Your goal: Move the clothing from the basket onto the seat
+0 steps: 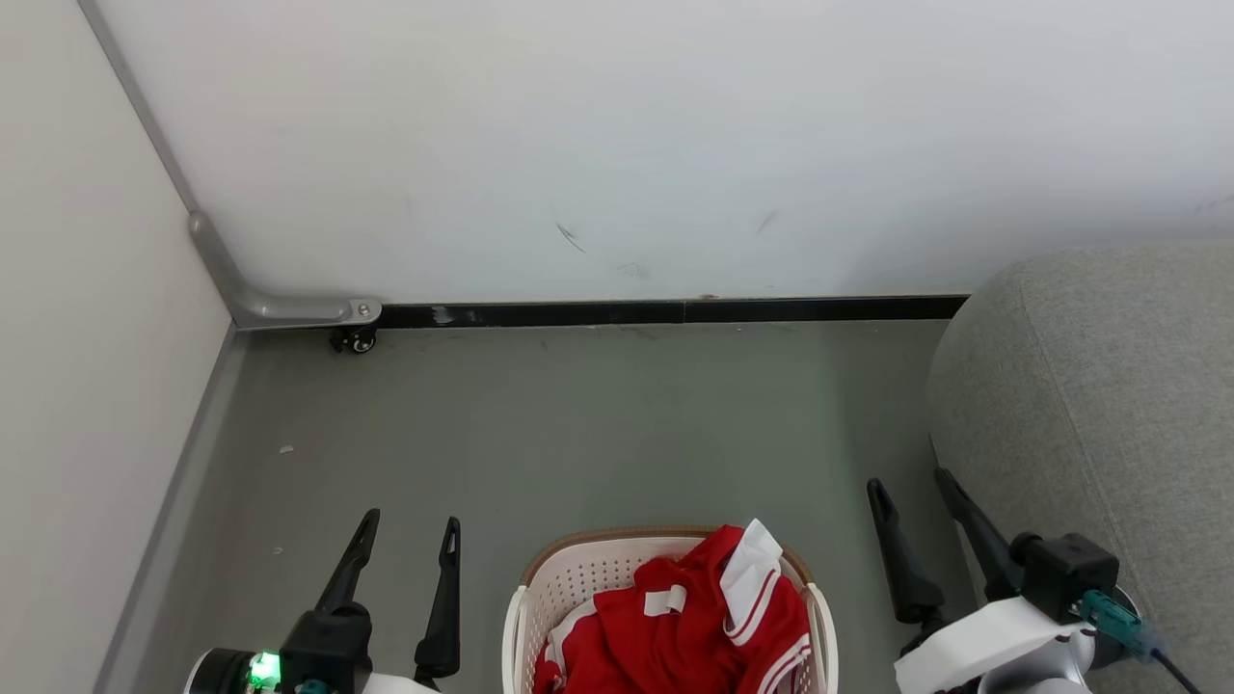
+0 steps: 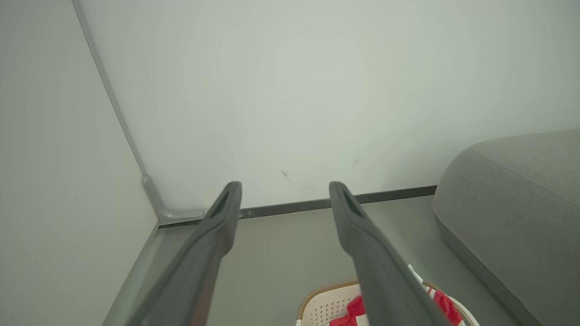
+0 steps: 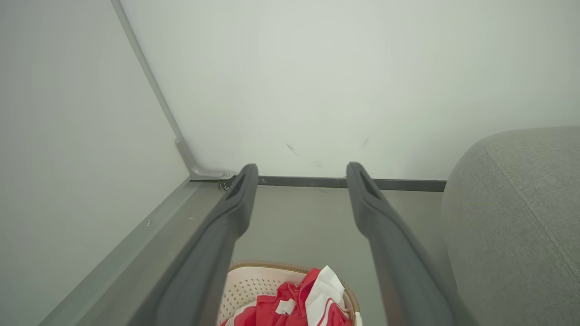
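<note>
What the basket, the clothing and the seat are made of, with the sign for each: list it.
The basket looks like moulded cream plastic, matt, its wall punched with small holes; the brown rim's material is unclear. The clothing is soft red fabric with white trim, crumpled into folds; probably synthetic sportswear. The seat is light grey woven upholstery, matt, with a fine weave texture and a seam.

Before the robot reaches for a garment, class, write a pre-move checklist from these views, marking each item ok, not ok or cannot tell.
1. Bright red fabric garments lie in the cream-white perforated plastic basket: ok.
2. Left gripper, fingers apart and empty: ok.
3. Right gripper, fingers apart and empty: ok.
4. Light grey upholstered sofa within view, right of the basket: ok.
5. A gripper over the garments: not ok, both flank the basket.
6. Garment count: cannot tell.
</note>
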Tool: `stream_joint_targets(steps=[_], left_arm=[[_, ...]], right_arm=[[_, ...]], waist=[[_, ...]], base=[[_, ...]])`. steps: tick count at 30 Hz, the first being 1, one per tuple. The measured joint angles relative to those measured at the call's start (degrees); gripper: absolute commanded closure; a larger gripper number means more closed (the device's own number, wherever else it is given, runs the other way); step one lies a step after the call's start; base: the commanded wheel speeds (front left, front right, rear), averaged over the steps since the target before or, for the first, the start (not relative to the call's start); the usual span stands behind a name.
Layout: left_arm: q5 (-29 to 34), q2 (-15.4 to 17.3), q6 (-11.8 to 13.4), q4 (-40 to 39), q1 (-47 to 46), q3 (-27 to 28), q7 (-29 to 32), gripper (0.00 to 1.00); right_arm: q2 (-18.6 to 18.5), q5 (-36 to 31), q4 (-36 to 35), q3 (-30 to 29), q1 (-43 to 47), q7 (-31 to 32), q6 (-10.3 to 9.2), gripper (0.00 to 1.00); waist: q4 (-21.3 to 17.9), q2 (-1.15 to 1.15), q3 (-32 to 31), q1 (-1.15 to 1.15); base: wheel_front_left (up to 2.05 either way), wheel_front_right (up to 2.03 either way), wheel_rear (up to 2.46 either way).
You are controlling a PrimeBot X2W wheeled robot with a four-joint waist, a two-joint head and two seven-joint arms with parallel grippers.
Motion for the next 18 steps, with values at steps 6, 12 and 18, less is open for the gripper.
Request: stream_joint_targets(steps=[6, 12, 18], left_arm=[[-0.18, -0.12, 0.0, 0.45, -0.01, 0.08, 0.0, 0.0], [-0.46, -0.24, 0.34, 1.08, -0.05, 0.27, 0.0, 0.0], [-0.67, -0.32, 0.51, 1.74, -0.13, 0.52, 0.0, 0.0]], right_arm=[[0.0, 3.67, 0.03, 0.48, -0.04, -0.01, 0.0, 0.0], [0.0, 3.78, 0.24, 1.09, -0.04, -0.01, 0.0, 0.0], [0.0, 3.78, 0.49, 1.34, -0.05, 0.0, 0.0, 0.0]], waist=[[0.0, 0.0, 0.09, 0.0], [-0.07, 0.0, 0.19, 0.0], [-0.17, 0.0, 0.19, -0.01]], base=[[0.0, 0.0, 0.0], [0.0, 0.0, 0.0], [0.0, 0.0, 0.0]])
